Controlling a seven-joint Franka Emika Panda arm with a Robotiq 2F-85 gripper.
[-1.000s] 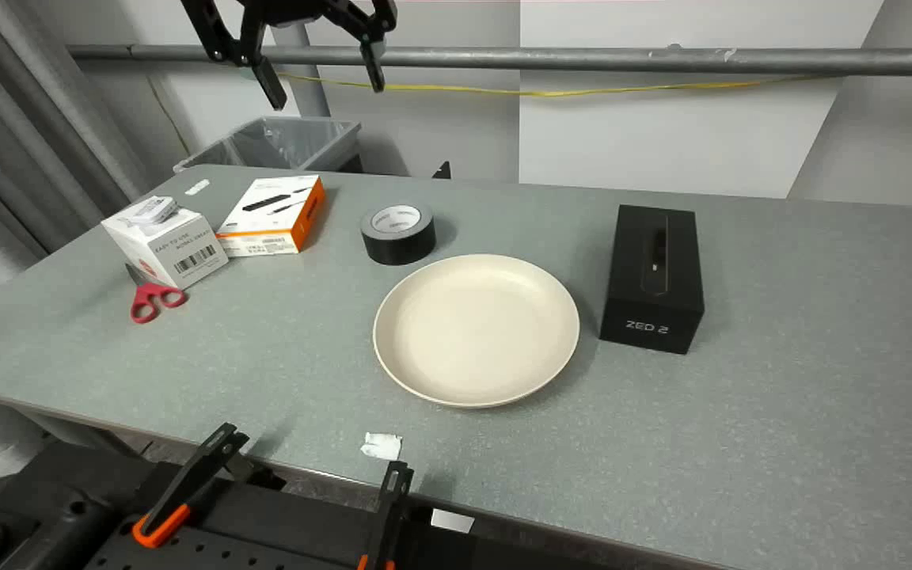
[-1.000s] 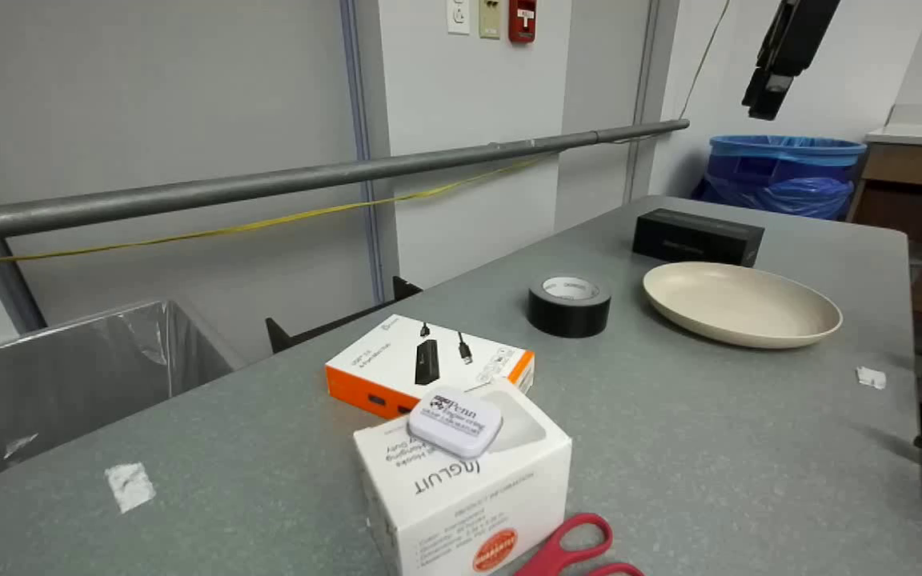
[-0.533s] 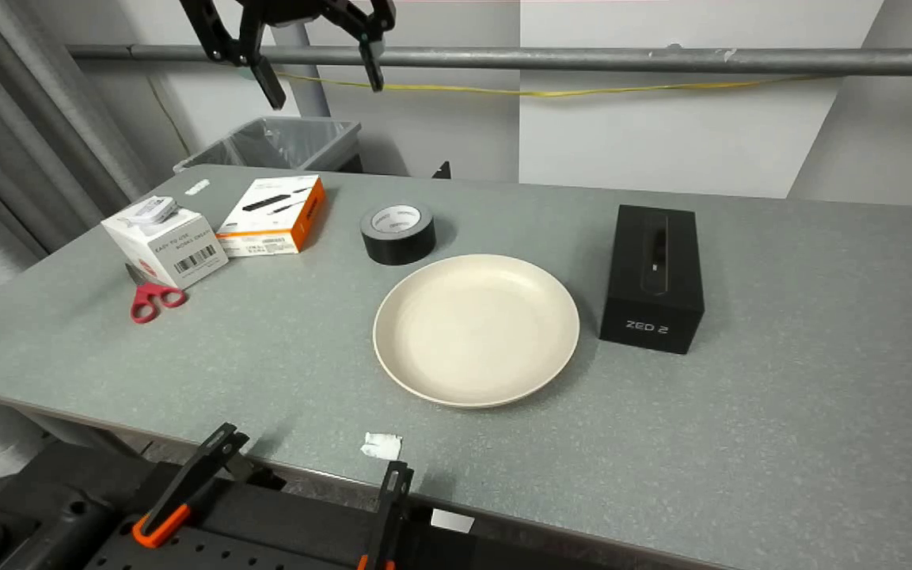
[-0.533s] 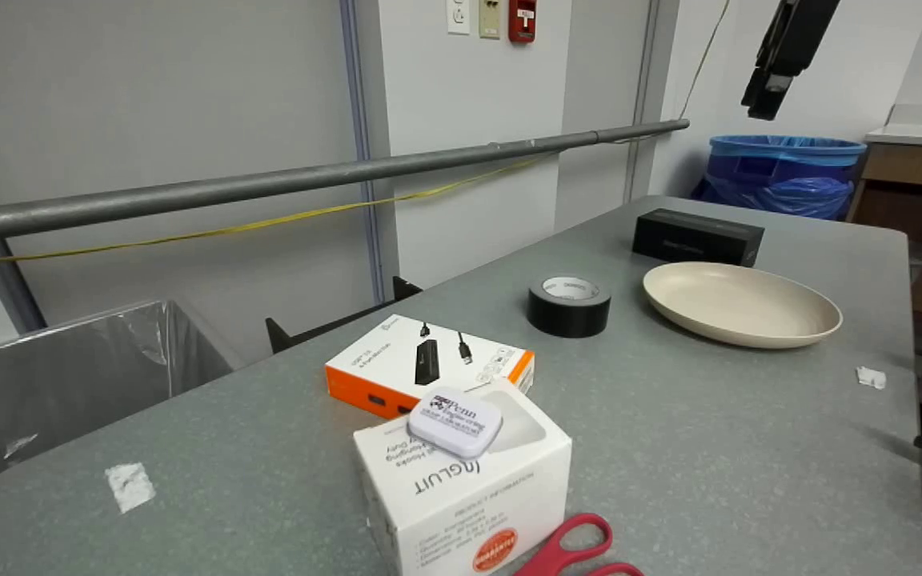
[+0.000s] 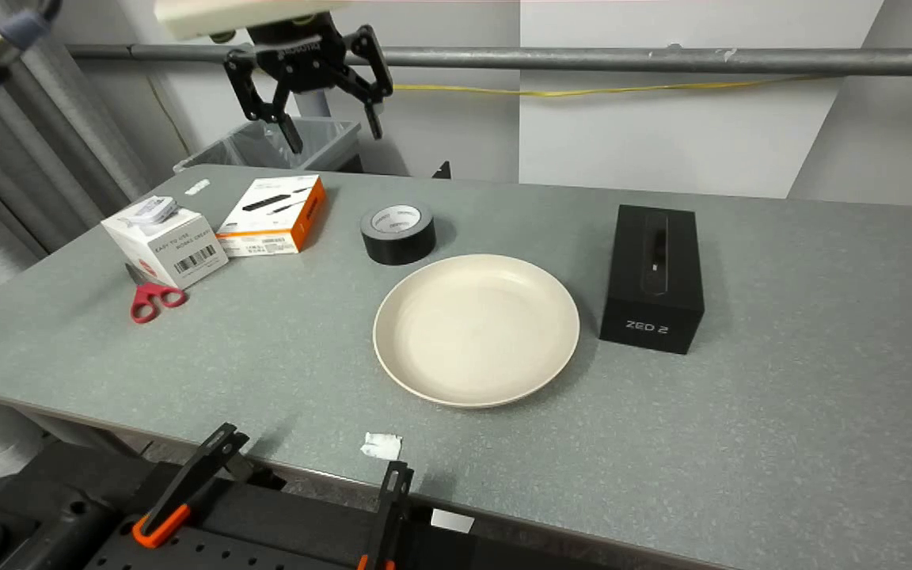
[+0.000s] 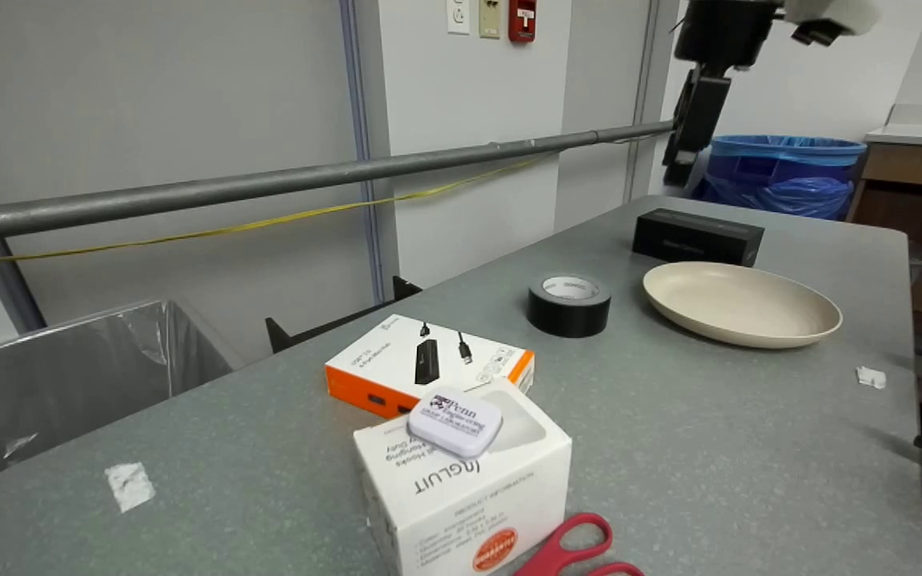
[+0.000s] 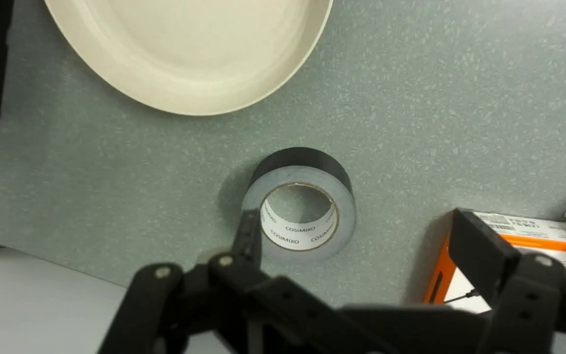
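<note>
the pincer point(image 5: 336, 141) hangs above the table point(image 5: 820, 356), its jaws standing wide apart. below the pincer and well clear of it, the tape point(image 5: 398, 236) lies flat: a black roll with a grey top face. the wrist view lets cosimixo be read on its white core; only the exterior views show scissors point(image 5: 148, 290), red-handled, well away from the pincer.

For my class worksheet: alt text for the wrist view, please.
An open, empty pincer hangs above a grey table holding a central tape roll, a cropped cream plate at top, and an orange-and-white box lower right.
</note>
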